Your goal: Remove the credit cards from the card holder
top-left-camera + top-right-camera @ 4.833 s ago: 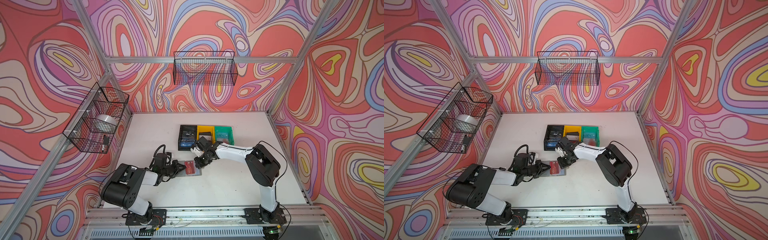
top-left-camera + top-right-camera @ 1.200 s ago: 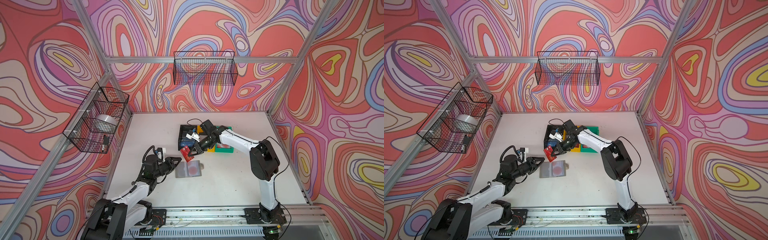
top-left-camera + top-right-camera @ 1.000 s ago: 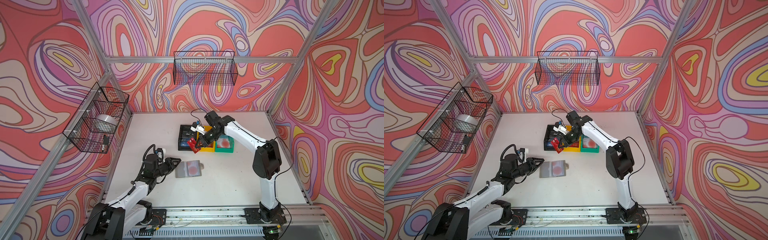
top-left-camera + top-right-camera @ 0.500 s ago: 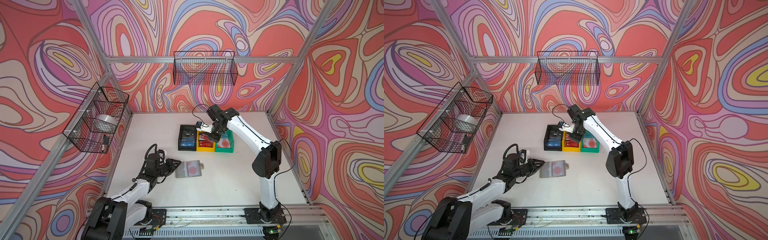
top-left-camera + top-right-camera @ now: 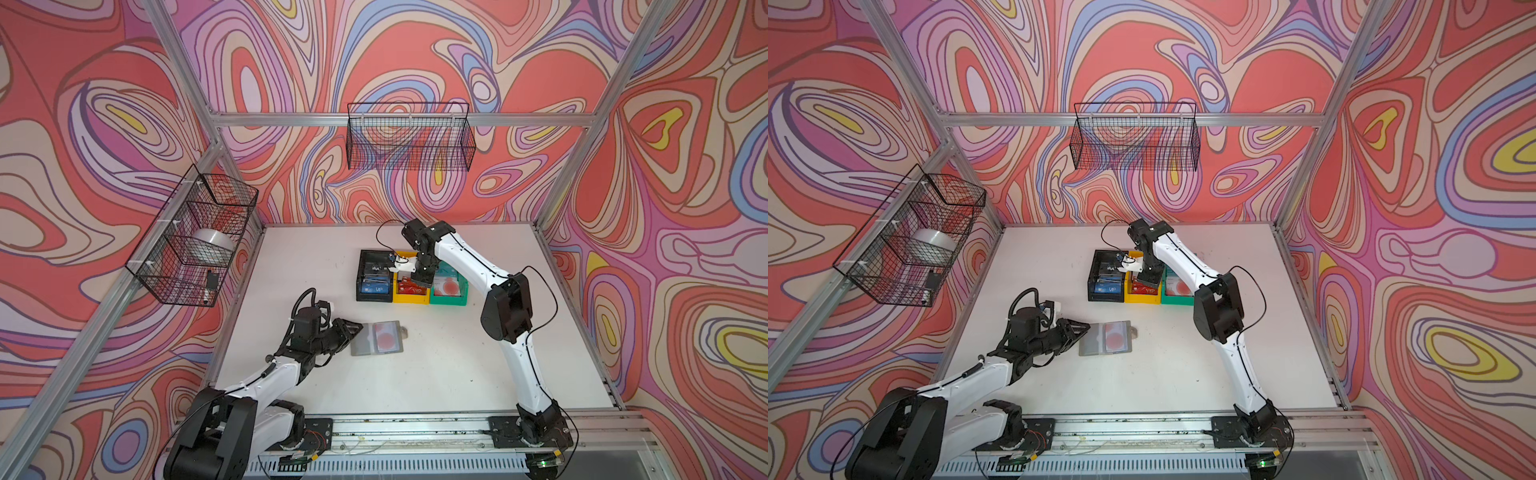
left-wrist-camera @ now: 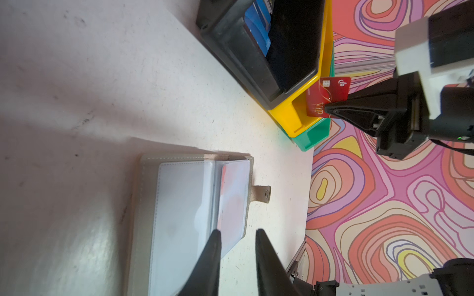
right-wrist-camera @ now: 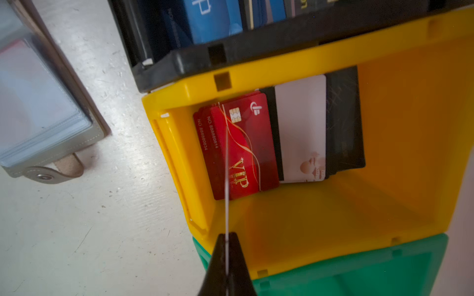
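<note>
Black-fingered and empty, the left hand (image 6: 237, 232) sits low at the edge of the open card holder (image 5: 376, 338) with its jaws a little apart. We take it to be placed there to steady the wallet, though we cannot tell whether a tip touches the sleeve page. The card holder lies flat on the tabletop (image 5: 457, 374) with its clear sleeves facing up, so what it holds can be seen and reached. A pale card with a red circle (image 5: 385, 340) is in one sleeve, so we judge the task unfinished.

Farther back, three bins stand side by side and touching. The black bin (image 5: 360, 274) holds blue VIP cards (image 5: 376, 287). The yellow bin (image 5: 409, 299) holds red cards (image 7: 241, 148) lying flat beside a white one and a dark one. The sorting seems to go mostly by colour.

Over the yellow bin, the right hand (image 7: 227, 238) is clenched on a red VIP card (image 6: 325, 94). It pinches the card by one edge, so most of it hangs free of the tips. That hold looks suited to letting the card fall onto its matching pile.

Rightmost, the green bin (image 5: 446, 300) carries another pale card (image 5: 449, 286).
</note>
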`<act>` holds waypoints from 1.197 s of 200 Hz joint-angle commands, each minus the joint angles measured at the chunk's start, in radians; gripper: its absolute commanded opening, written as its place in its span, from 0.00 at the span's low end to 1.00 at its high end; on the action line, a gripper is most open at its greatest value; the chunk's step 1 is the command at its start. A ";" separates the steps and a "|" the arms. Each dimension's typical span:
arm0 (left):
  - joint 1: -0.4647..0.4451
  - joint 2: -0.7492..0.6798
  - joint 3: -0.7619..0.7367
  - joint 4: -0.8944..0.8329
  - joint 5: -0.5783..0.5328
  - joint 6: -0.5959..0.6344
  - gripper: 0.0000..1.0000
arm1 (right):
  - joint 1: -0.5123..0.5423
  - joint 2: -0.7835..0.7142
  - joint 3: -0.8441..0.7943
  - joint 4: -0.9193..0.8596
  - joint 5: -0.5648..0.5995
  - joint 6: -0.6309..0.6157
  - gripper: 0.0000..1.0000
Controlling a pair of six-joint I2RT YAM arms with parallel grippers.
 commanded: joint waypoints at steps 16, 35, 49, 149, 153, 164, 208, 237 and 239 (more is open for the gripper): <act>-0.002 0.022 0.023 0.026 0.008 0.004 0.27 | -0.004 0.028 0.004 0.005 -0.002 -0.017 0.00; -0.002 0.023 0.020 0.026 0.008 0.004 0.27 | -0.004 0.035 0.001 0.005 -0.011 -0.017 0.00; -0.003 0.023 0.018 0.022 0.003 0.006 0.27 | -0.004 0.041 -0.004 0.005 -0.021 -0.016 0.00; -0.003 0.067 0.019 0.030 0.003 0.009 0.27 | -0.003 0.036 -0.027 0.036 -0.018 -0.003 0.16; -0.003 0.068 0.018 0.030 0.004 0.009 0.27 | -0.003 0.037 -0.028 0.037 -0.018 -0.002 0.16; -0.004 0.069 0.018 0.032 0.003 0.009 0.27 | -0.003 0.037 -0.030 0.042 -0.015 -0.001 0.17; -0.004 0.072 0.020 0.032 0.001 0.012 0.27 | -0.003 0.041 -0.045 0.086 0.013 0.008 0.19; -0.005 0.083 0.020 0.038 0.003 0.013 0.26 | -0.003 0.046 -0.040 0.117 -0.001 0.005 0.17; -0.004 0.084 0.018 0.038 0.004 0.014 0.26 | -0.003 0.048 -0.038 0.115 -0.005 0.003 0.16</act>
